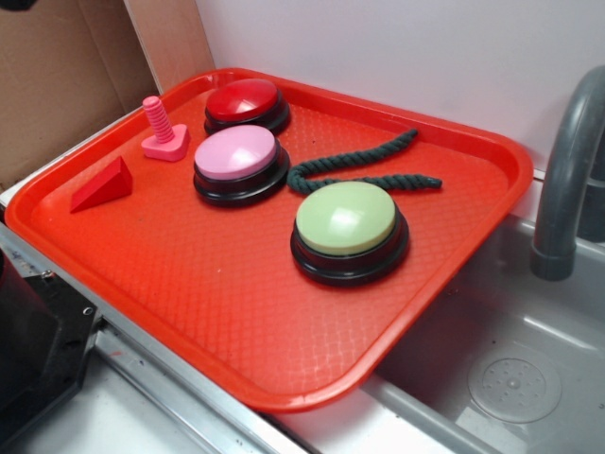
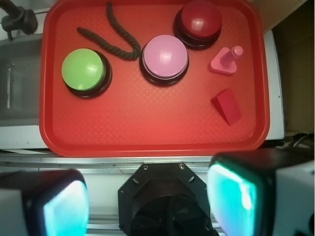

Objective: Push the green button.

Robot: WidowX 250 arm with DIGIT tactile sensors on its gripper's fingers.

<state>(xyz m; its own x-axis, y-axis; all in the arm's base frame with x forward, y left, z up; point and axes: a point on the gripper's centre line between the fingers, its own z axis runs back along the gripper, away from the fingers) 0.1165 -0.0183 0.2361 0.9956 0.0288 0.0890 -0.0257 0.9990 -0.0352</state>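
The green button (image 1: 346, 219) (image 2: 83, 70), a pale-green dome on a black round base, sits on the red tray (image 1: 189, 274) (image 2: 147, 128), toward the sink side. In the wrist view my gripper (image 2: 147, 201) hangs high above the robot's black base, short of the tray's near edge. Its two teal pads (image 2: 64, 209) stand wide apart with nothing between them. The gripper does not appear in the exterior view. The green button lies far ahead and to the left of the gripper in the wrist view.
A pink-domed button (image 1: 237, 161) (image 2: 164, 58) and a red-domed button (image 1: 246, 102) (image 2: 198, 20) share the tray with a dark green rope (image 1: 364, 165) (image 2: 115, 37), a pink peg (image 1: 164, 132) (image 2: 226, 61) and a red wedge (image 1: 102, 184) (image 2: 227, 105). A grey sink (image 1: 510, 359) with faucet (image 1: 567, 180) adjoins.
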